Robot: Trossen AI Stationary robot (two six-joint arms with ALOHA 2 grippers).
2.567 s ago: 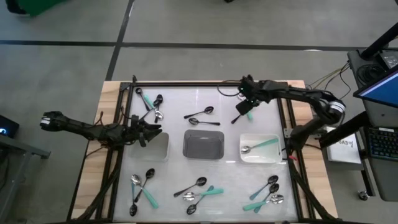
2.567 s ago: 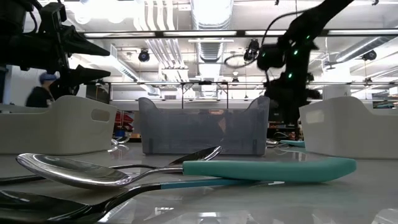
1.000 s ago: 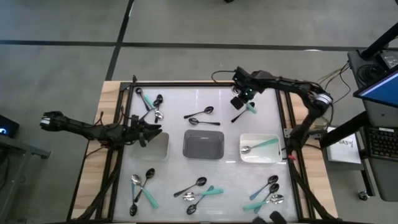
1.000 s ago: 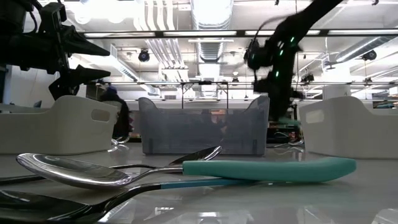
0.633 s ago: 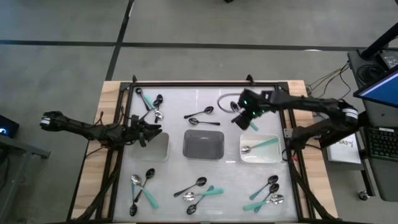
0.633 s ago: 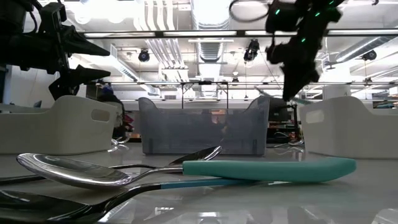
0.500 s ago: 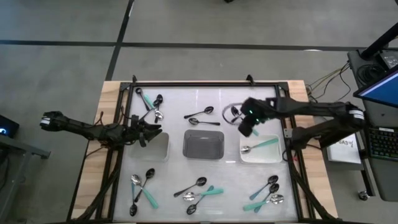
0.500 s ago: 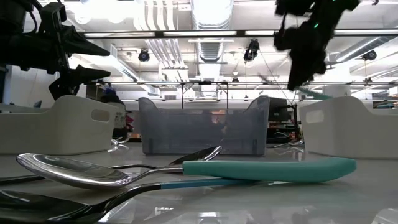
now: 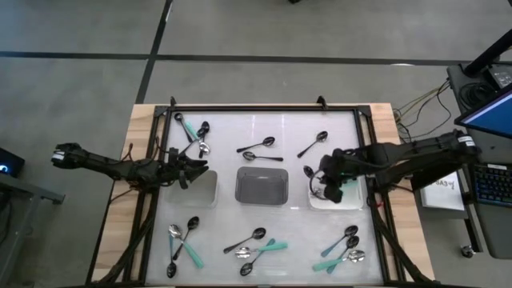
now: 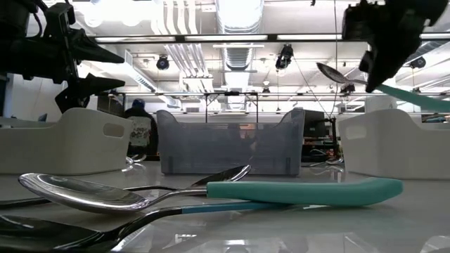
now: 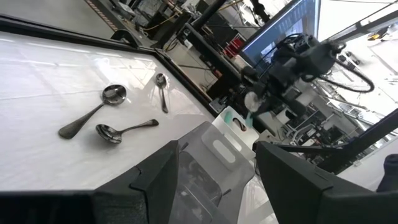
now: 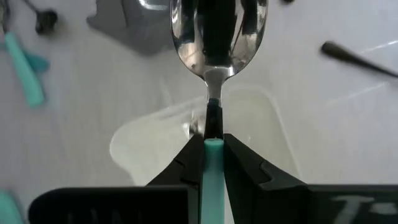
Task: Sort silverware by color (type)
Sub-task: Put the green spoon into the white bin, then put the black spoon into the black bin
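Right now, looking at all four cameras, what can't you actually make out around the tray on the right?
- Right white tray contents: in the high view the right end effector covers them.
- Held mint-handled spoon: right wrist view cuts off its handle end.
- Right tray interior: low view shows only the wall.
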